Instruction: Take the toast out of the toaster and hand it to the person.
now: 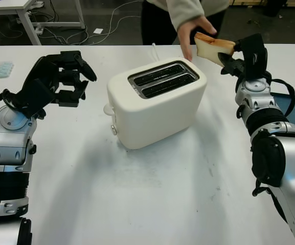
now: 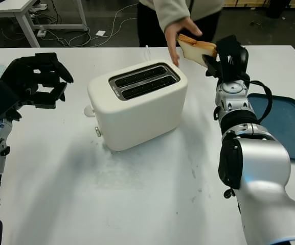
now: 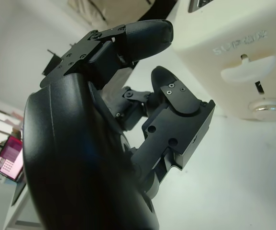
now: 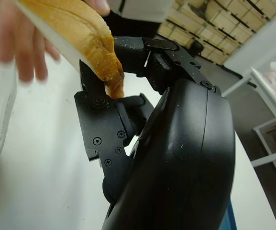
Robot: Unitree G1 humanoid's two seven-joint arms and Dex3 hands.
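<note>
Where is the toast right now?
The toast is out of the toaster, held by the right hand beyond the toaster's far right corner, with the person's hand reaching for its other end.

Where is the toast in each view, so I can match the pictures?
Left eye view: toast at upper right, between the right hand and the person's hand.
Right eye view: toast above centre, right of the toaster.
Left wrist view: no toast; the toaster's side is there.
Right wrist view: toast held in the hand's fingers.
Shared landmark: the toaster.

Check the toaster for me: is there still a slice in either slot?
No, both slots of the toaster look dark and empty; the toast is in the right hand.
</note>
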